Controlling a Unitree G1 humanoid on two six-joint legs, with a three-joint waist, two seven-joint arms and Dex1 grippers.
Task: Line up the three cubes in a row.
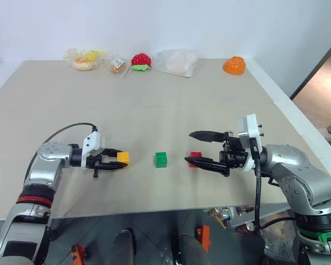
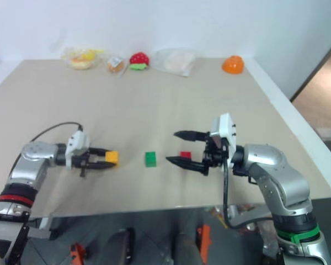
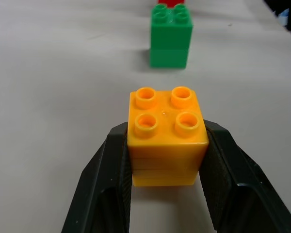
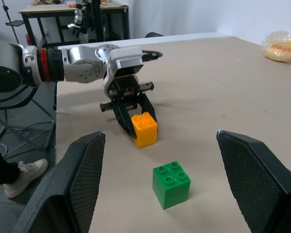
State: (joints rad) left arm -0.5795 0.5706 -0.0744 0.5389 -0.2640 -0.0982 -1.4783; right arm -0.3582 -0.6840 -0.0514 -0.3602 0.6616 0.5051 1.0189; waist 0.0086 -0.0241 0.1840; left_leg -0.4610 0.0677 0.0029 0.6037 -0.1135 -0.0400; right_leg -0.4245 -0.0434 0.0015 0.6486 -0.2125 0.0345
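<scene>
Surface [image 1: 154, 110]: your three cubes sit on its near part.
Right claw [image 1: 197, 148]: spread wide, holding nothing; red cube [image 1: 195, 158] lies below its fingers.
Left claw [image 1: 119, 159]: pinching the yellow cube [image 1: 123, 158].
Green cube [image 1: 161, 159]: straight ahead of your left claw, red beyond it, so the row runs along its pointing line.

- The yellow-orange cube [image 1: 123, 158] is a small plastic brick with four round studs on top. It sits upright, pinched between the two black fingers of my left hand [image 1: 117, 163], near the worktop's [image 1: 154, 110] front edge, toward its left side.
- The green cube [image 1: 161, 159] stands upright and free on the worktop, studs up, just right of the yellow-orange one.
- The red cube [image 1: 196, 158] rests upright beyond the green one, so all three run roughly along the front edge.
</scene>
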